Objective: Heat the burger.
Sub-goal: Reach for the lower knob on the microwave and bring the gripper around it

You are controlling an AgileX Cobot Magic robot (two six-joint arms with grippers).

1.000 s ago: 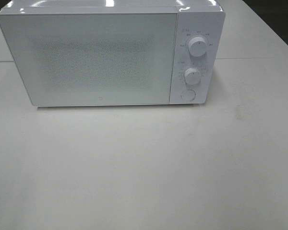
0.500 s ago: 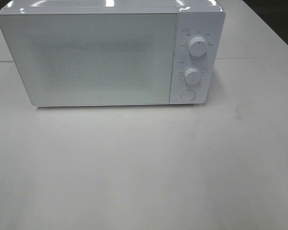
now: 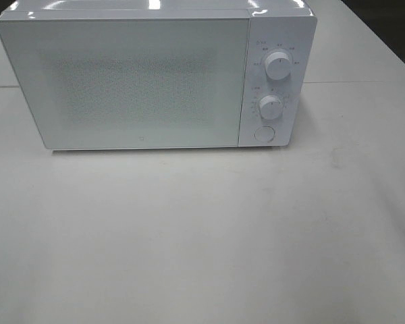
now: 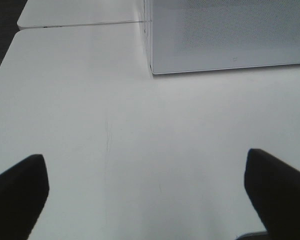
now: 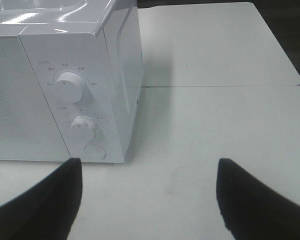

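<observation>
White microwave (image 3: 142,81) at 12 o'clock on table (image 3: 202,236), door shut. I see left gripper (image 4: 145,156) and right gripper (image 5: 149,161) both spread wide, holding nothing. I cannot tell where the burger is

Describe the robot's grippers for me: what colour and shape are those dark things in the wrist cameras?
Little of them shows. The left gripper has two plain black fingertips, matte, broad and tapering to rounded ends. The right gripper has a matching pair, black and wedge-shaped. No cables or markings are visible, and the high camera shows no arm at all.
</observation>
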